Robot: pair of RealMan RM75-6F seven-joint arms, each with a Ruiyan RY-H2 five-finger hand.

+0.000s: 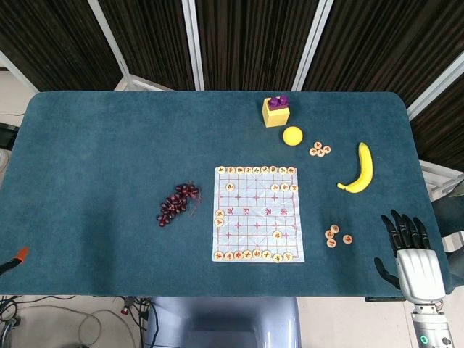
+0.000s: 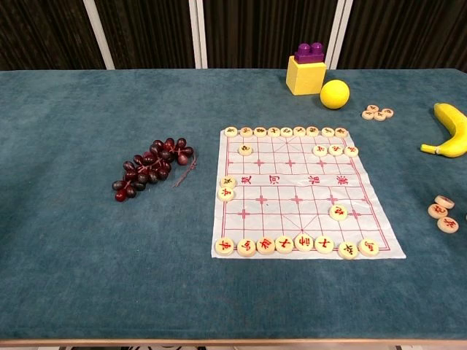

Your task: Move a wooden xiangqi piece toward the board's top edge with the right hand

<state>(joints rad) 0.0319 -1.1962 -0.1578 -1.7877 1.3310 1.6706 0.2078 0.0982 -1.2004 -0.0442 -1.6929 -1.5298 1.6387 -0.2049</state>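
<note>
A white xiangqi board (image 1: 257, 214) (image 2: 299, 189) lies in the middle of the table, with round wooden pieces in rows along its top and bottom edges and a few scattered inside, such as one piece (image 1: 278, 234) (image 2: 338, 211) near the lower right. My right hand (image 1: 409, 243) hovers at the table's near right corner, well to the right of the board, fingers spread and holding nothing. It shows only in the head view. My left hand just shows at the left edge of the head view.
Loose pieces lie off the board at right (image 1: 337, 235) (image 2: 442, 211) and far right (image 1: 320, 149) (image 2: 378, 112). A banana (image 1: 360, 170) (image 2: 451, 129), a yellow ball (image 1: 292, 135) (image 2: 335, 93), a yellow block with a purple brick (image 1: 275, 110) (image 2: 306, 69) and dark grapes (image 1: 177, 202) (image 2: 149, 168) surround the board.
</note>
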